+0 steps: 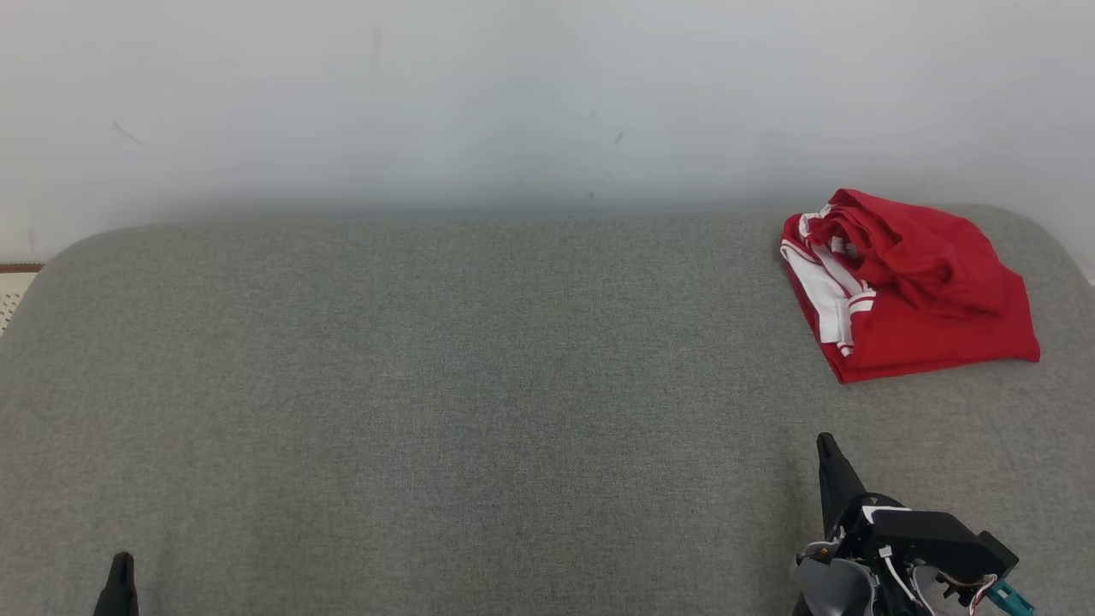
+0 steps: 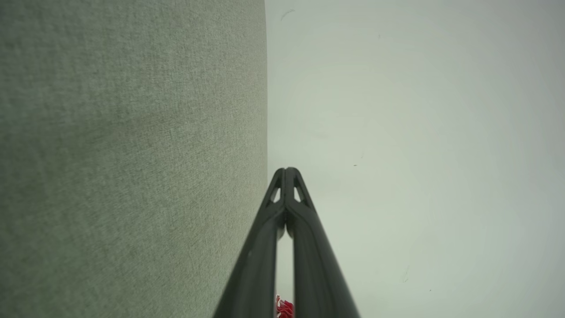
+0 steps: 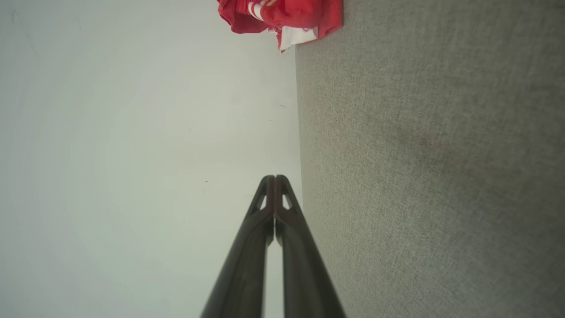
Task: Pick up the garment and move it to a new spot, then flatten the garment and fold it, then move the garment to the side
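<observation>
The garment [image 1: 911, 282] is a red piece with white trim, lying folded in a bundle at the far right of the grey fabric surface [image 1: 445, 385]. It appears again at the top of the right wrist view [image 3: 282, 17], and a red scrap of it [image 2: 284, 308] peeks between the fingers at the bottom of the left wrist view. My right gripper [image 1: 826, 445] sits near the front right, below the garment and apart from it, shut and empty [image 3: 274, 179]. At the lower left corner my left gripper [image 1: 122, 560] is shut too, holding nothing [image 2: 287, 170].
A pale wall [image 1: 513, 94] runs behind the surface's rounded far edge. A strip of floor and skirting [image 1: 17, 282] shows past the left corner. Bare grey fabric spreads between the two grippers and across the left and middle.
</observation>
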Available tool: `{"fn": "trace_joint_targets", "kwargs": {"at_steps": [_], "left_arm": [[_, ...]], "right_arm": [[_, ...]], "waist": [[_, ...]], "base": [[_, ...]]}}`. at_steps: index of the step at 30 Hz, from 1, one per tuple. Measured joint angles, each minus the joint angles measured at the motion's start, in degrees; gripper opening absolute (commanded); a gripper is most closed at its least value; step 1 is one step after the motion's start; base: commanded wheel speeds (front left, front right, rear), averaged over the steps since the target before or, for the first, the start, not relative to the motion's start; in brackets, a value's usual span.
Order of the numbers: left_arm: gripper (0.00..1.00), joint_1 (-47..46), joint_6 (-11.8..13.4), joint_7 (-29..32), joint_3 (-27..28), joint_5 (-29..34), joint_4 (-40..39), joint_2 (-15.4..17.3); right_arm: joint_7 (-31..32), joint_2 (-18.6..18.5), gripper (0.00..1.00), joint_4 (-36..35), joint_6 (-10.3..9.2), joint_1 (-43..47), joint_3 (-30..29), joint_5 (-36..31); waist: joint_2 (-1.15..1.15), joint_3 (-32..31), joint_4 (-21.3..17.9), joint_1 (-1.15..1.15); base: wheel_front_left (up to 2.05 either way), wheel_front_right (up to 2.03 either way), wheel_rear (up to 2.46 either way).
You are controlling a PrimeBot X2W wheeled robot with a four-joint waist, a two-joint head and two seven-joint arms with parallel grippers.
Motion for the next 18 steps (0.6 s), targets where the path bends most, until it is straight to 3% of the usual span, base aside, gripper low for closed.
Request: {"fn": "trace_joint_targets", "kwargs": {"at_steps": [18], "left_arm": [[0.0,0.0,0.0,0.0,0.0,0.0,0.0,0.0]], "right_arm": [[0.0,0.0,0.0,0.01,0.0,-0.01,0.0,0.0]], "waist": [[0.0,0.0,0.0,0.0]], "base": [[0.0,0.0,0.0]]}}
